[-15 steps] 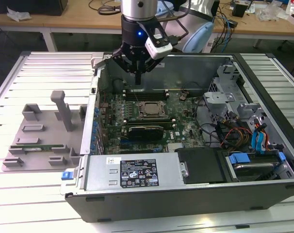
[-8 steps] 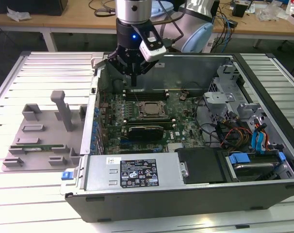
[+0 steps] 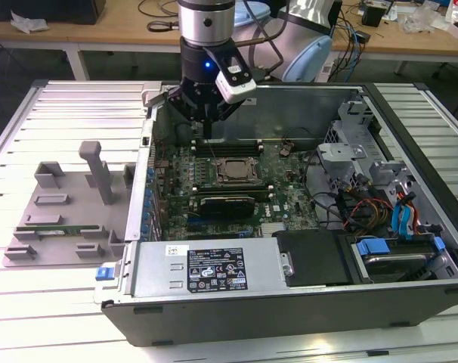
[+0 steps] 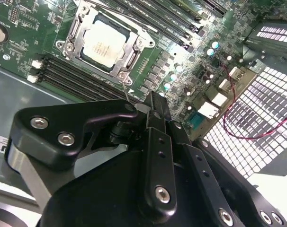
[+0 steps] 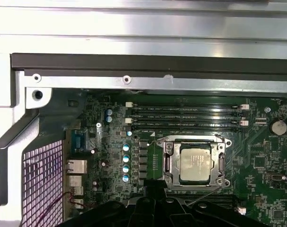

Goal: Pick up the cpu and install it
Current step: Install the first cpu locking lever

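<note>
Sitting flat in its socket (image 5: 195, 163) on the motherboard (image 4: 181, 71), the cpu (image 4: 103, 46) looks installed, we judge. Our gripper (image 4: 153, 101) hangs just beside it, jaws together and empty, inside the open case (image 3: 410, 113).

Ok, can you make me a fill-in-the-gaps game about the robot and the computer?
1. The cpu sits in its socket on the ____ circuit board.
2. The gripper hangs ____ the open computer case.
3. The grey plastic tray lies outside the case, on the exterior view's ____ side.

Missing words: green; inside; left.
</note>
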Action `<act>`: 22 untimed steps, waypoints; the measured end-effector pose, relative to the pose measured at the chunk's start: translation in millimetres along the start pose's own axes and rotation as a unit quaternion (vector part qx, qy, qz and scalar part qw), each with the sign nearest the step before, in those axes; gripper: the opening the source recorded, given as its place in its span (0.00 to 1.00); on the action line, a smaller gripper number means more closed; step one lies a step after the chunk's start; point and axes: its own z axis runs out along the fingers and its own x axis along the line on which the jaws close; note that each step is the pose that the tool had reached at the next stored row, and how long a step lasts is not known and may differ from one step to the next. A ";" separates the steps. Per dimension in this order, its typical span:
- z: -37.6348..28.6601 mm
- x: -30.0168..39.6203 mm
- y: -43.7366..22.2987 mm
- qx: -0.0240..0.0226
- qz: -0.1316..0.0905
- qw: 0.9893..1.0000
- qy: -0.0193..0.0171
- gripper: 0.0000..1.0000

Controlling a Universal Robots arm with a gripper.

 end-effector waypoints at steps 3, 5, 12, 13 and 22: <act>3.3 1.2 0.3 0.000 0.000 1.000 0.000 0.11; 6.7 2.4 0.7 0.000 0.000 1.000 0.000 0.11; 15.6 5.2 1.2 0.000 0.000 1.000 0.000 0.11; 16.7 5.6 1.3 0.000 0.000 1.000 0.000 0.11; 28.6 8.0 1.8 0.000 0.000 1.000 0.000 0.11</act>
